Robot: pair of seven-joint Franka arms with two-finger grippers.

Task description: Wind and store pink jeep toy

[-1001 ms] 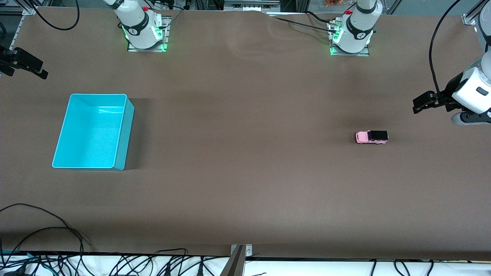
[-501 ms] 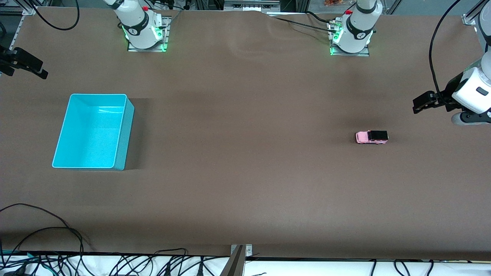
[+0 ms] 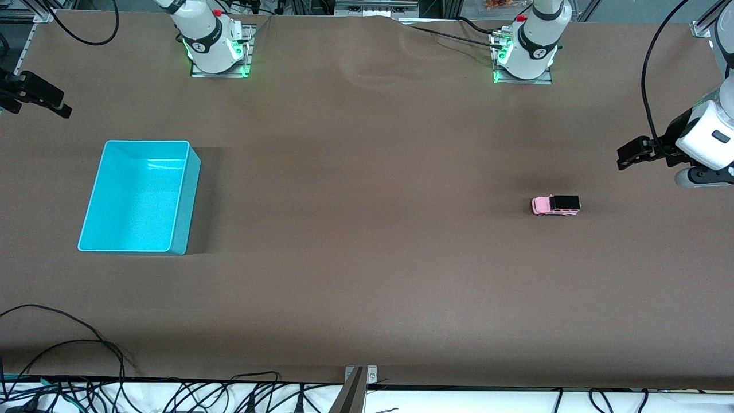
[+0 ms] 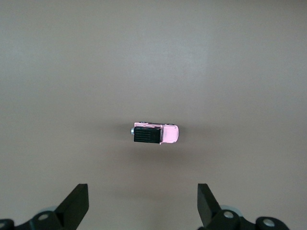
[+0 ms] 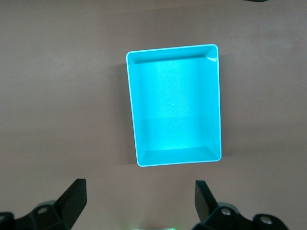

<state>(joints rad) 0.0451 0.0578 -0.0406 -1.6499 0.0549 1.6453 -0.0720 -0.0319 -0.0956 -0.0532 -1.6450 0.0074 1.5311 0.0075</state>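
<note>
The pink jeep toy (image 3: 555, 205) with its black roof stands on the brown table toward the left arm's end. It also shows in the left wrist view (image 4: 156, 134). My left gripper (image 3: 626, 158) hangs high over the table near the jeep, open and empty (image 4: 143, 189). The cyan bin (image 3: 186, 192) stands empty toward the right arm's end and shows in the right wrist view (image 5: 172, 48). My right gripper (image 3: 60, 106) hangs high over that end near the bin, open and empty (image 5: 140, 184).
The two arm bases (image 3: 217, 51) (image 3: 524, 57) with green lights stand along the table edge farthest from the front camera. Black cables (image 3: 74, 350) lie along the nearest edge, beside a metal bracket (image 3: 358, 381).
</note>
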